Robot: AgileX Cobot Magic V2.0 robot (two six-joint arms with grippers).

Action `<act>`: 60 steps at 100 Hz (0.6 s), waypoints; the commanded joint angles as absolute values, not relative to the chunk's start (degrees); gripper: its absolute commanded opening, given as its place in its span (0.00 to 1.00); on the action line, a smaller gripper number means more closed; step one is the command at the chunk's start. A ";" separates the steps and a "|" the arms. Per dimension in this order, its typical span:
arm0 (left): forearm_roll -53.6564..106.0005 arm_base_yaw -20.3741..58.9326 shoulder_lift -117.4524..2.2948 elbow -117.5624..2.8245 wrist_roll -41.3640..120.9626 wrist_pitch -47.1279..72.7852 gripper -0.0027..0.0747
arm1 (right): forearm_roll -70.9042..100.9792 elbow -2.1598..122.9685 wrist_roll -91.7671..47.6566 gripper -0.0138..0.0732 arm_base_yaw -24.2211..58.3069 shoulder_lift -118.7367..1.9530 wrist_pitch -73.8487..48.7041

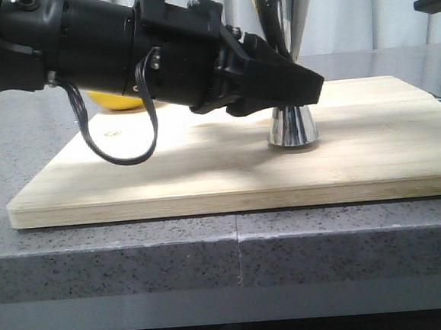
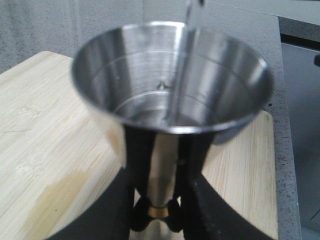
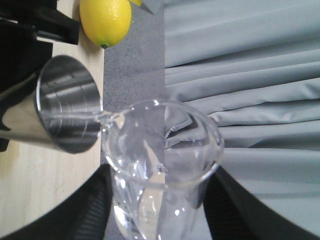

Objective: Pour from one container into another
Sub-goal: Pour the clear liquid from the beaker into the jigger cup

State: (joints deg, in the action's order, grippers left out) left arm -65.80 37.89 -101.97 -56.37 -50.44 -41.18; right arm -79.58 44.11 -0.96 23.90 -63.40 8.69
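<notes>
Right wrist view shows the small clear glass beaker (image 3: 160,170) clamped in the right gripper (image 3: 157,210), tipped so a thin clear stream runs from its lip into the tall shiny steel hourglass jigger (image 3: 65,110). That jigger stands on the pale wooden board (image 1: 205,166) on the grey speckled desk (image 1: 136,256), grasped at its waist by the left gripper (image 1: 290,83). Behind lies a yellow lemon (image 3: 106,20).

Readable text: none | steel jigger (image 2: 172,80): plain ring lines inside, no numbers | glass beaker (image 3: 162,165): printed marks not legible
</notes>
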 commanded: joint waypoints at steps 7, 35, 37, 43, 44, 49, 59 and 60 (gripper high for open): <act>-63.37 37.90 -98.82 -58.15 -50.98 -44.73 0.01 | -79.95 46.46 -1.13 0.51 23.83 -61.98 9.10; -63.61 37.90 -98.82 -58.15 -50.98 -44.73 0.01 | -81.40 46.46 -1.13 0.51 23.83 -61.98 9.10; -63.74 37.90 -98.82 -58.15 -50.98 -44.73 0.01 | -81.40 46.46 -1.13 0.51 23.83 -61.98 9.10; -63.86 37.90 -98.82 -58.15 -50.98 -44.73 0.01 | -81.50 46.46 -1.13 0.51 23.83 -61.98 9.10; -63.86 37.90 -98.82 -58.15 -50.98 -44.73 0.01 | -81.62 46.46 -1.13 0.51 23.83 -61.98 9.10; -63.86 37.90 -98.82 -58.15 -50.98 -44.73 0.01 | -82.00 46.46 -1.13 0.51 23.83 -61.98 9.10; -63.86 37.90 -98.82 -58.15 -50.98 -45.06 0.01 | -82.11 46.46 -1.13 0.51 23.83 -61.98 9.10; -63.86 37.90 -98.82 -58.15 -50.98 -45.06 0.01 | -82.11 46.46 -1.13 0.51 23.83 -61.98 9.10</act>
